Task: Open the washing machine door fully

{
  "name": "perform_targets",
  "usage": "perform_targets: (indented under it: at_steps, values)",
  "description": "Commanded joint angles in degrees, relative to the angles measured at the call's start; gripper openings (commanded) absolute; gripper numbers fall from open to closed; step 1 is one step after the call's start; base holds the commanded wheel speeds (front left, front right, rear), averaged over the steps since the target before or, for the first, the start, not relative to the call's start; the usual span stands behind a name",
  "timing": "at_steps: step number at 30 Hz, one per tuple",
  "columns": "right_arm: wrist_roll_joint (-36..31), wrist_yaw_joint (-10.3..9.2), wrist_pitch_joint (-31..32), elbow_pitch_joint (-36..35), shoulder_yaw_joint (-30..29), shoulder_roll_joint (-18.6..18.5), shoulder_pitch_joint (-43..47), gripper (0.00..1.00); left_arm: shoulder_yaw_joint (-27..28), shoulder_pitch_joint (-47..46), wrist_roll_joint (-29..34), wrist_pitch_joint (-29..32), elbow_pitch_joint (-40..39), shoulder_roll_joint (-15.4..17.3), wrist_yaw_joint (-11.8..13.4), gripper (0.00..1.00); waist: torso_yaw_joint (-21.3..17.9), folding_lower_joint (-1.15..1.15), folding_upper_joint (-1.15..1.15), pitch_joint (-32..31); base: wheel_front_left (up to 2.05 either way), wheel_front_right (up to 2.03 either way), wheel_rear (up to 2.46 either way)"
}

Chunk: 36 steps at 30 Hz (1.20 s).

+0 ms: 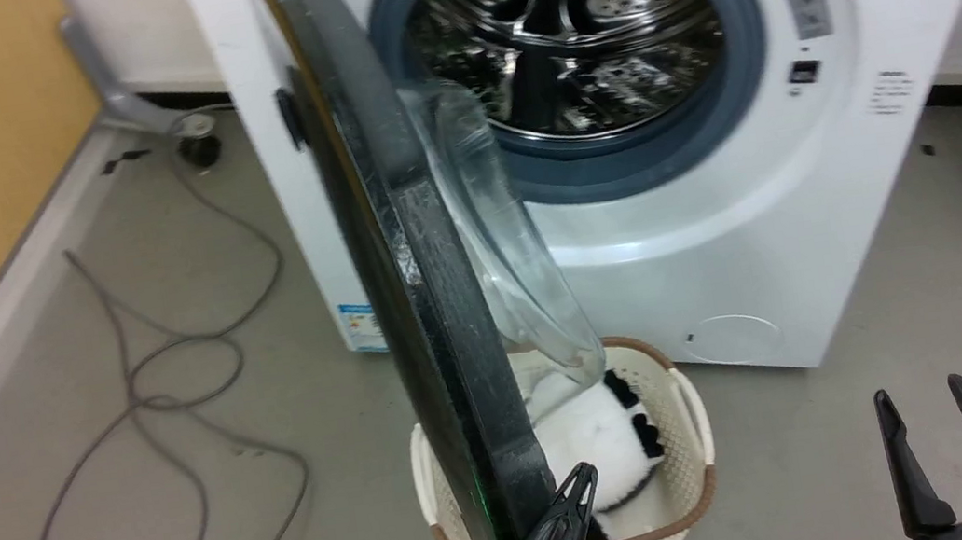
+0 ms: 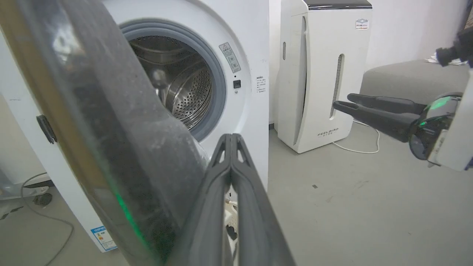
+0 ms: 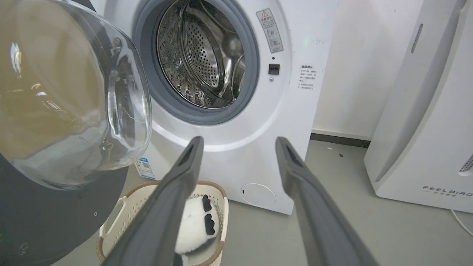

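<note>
Our left gripper [image 2: 231, 137], fingers together, has the glossy black round washing machine door [image 1: 399, 225] just leftward; right gripper [image 1: 918, 387], fingers apart.

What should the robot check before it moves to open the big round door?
1. The washing machine door fully open: not ok, partway.
2. The left end effector shut, at the door's inner side: ok.
3. It touches the door: cannot tell.
4. The right end effector open, apart from the door: ok.
5. The basket below the door out of its swing: cannot tell.
6. The floor beyond the door's outer side: ok, just a flat cable.
</note>
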Motion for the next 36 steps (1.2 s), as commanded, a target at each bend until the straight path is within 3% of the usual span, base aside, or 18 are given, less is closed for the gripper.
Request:
perform_targets:
  at_steps: [1,17,29,36]
  values:
    - [0.2,0.29,-0.2,0.1,0.0,0.2,0.0,1.00,0.7,0.5,0.1,-0.2,-0.3,0.7,0.3,0.00,1.9,0.00,0.00,0.1,0.00,0.00,0.00]
    - [0.6,0.29,-0.2,0.5,0.7,0.2,-0.3,1.00,5.6,2.9,-0.7,-0.2,-2.7,3.4,3.5,0.00,11.0,0.00,0.00,0.7,0.00,0.00,0.00]
    - [-0.3,0.29,-0.2,0.4,1.0,0.2,-1.0,1.00,17.4,2.7,-3.8,-0.2,-3.2,7.0,7.7,0.00,11.7,0.00,0.00,2.8,0.00,0.00,0.00]
    - [-1.5,0.29,-0.2,0.3,1.1,0.2,-2.6,1.00,25.3,-0.6,-6.5,-0.2,-0.2,8.2,8.3,0.00,10.1,0.00,0.00,5.5,0.00,0.00,0.00]
